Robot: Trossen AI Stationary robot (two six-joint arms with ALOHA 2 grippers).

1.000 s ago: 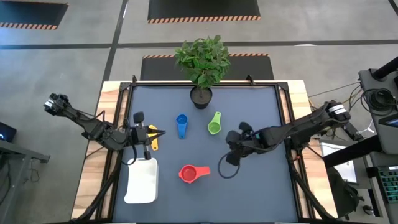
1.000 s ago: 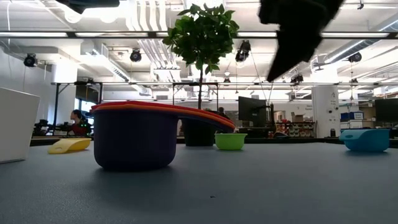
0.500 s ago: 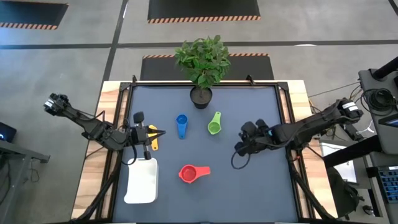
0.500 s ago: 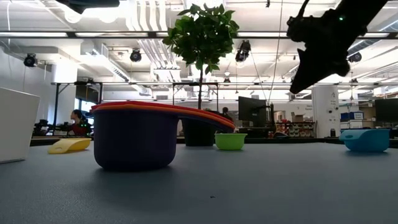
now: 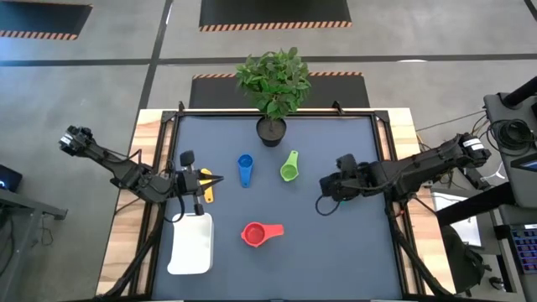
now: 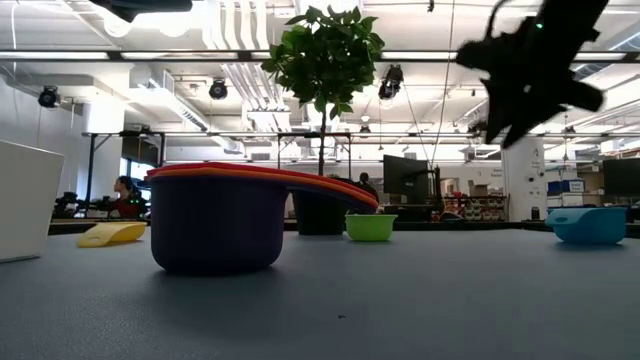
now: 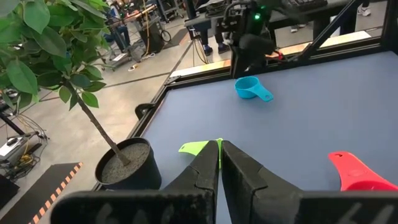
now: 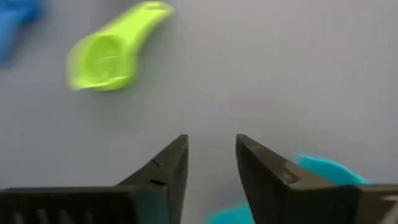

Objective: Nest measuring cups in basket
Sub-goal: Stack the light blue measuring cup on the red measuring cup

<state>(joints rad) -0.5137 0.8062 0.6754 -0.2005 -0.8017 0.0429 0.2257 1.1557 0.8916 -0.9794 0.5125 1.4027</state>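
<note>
A nested stack of cups, red on top (image 5: 257, 233) and purple at the bottom (image 6: 215, 222), stands on the blue mat. Yellow (image 5: 206, 188), blue (image 5: 245, 168) and green (image 5: 289, 166) cups lie singly. The teal cup (image 7: 251, 88) lies under my right arm. The white basket (image 5: 191, 245) sits at the near left. My right gripper (image 5: 326, 186) is open (image 8: 211, 146), well above the mat, with nothing between its fingers. My left gripper (image 5: 220, 179) is shut (image 7: 219, 154) beside the yellow cup and holds nothing.
A potted plant (image 5: 272, 127) stands at the far middle of the mat. Bare mat lies between the green cup and the right arm and along the near right. A dark cable loop (image 5: 324, 206) hangs under my right gripper.
My right gripper has moved toward the table's right edge and a little toward the far edge, away from the red-topped stack, and has turned as it went. The cups have stayed where they were.
</note>
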